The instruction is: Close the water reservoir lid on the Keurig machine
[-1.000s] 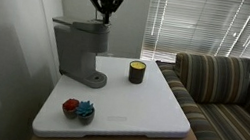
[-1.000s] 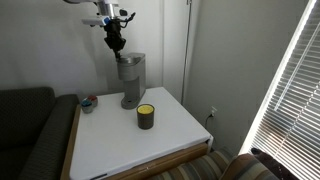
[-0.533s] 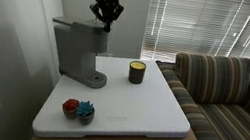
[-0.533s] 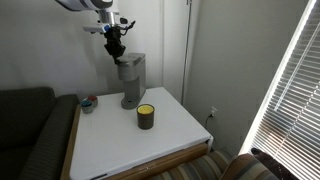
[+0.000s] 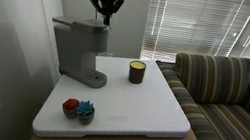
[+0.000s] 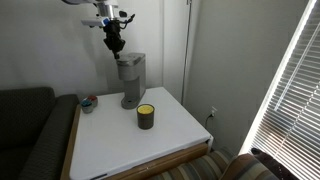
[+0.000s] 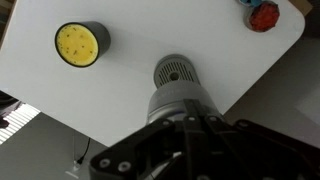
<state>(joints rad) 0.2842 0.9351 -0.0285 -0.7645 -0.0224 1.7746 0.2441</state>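
The grey Keurig machine (image 5: 80, 51) stands at the back of the white table, in both exterior views (image 6: 130, 80). Its water reservoir lid (image 5: 80, 24) lies flat on top of the head. My gripper (image 5: 104, 12) hangs a little above the lid, pointing down, with its fingers together and nothing between them; it also shows in an exterior view (image 6: 116, 45). In the wrist view my gripper (image 7: 188, 118) is shut, with the machine (image 7: 180, 92) directly below it.
A small dark jar with a yellow top (image 5: 137, 72) stands on the white table (image 5: 149, 109) beside the machine. A red and blue object (image 5: 79, 109) lies near the table's front corner. A wall is behind the machine and a striped sofa (image 5: 223, 91) beside the table.
Half a second ago the arm and gripper stood slightly shifted above the machine; now they are back where they were a second ago. The machine and lid have not moved.
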